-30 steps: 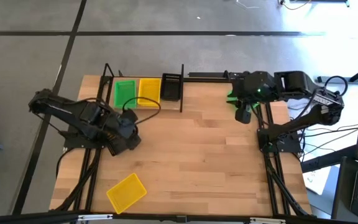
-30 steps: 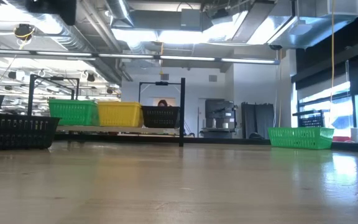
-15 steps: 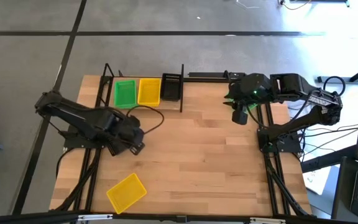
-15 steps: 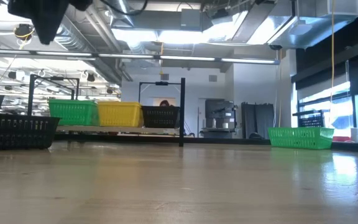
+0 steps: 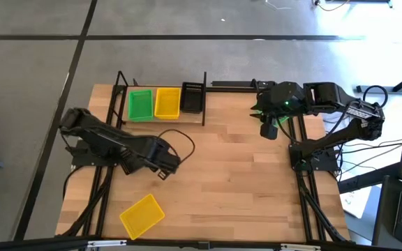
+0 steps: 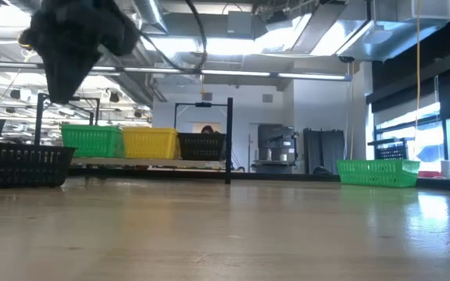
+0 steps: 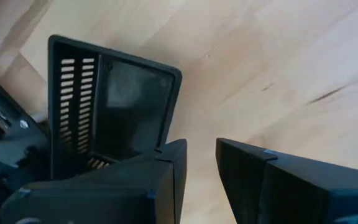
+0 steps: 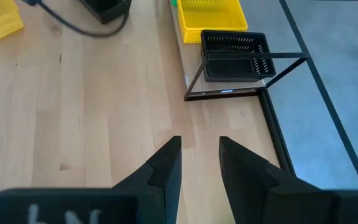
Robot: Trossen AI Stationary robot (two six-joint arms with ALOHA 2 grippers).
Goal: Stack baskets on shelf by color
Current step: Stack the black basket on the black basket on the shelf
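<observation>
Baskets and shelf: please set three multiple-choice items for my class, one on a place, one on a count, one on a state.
1. Where does the yellow basket that is off the shelf lie?
A) on the floor
B) on the table, on the left arm's side
C) inside a box

2. How many colours of basket stand on the shelf?
A) one
B) two
C) three

3. How is the right hand?
A) open and empty
B) shut on a cable
C) shut on a cloth

Key:
1 B, it rests on bare wood far from the shelf.
2 C, a green basket, a second yellow basket and a black basket stand side by side.
3 A, only wood shows between its fingers.
</observation>
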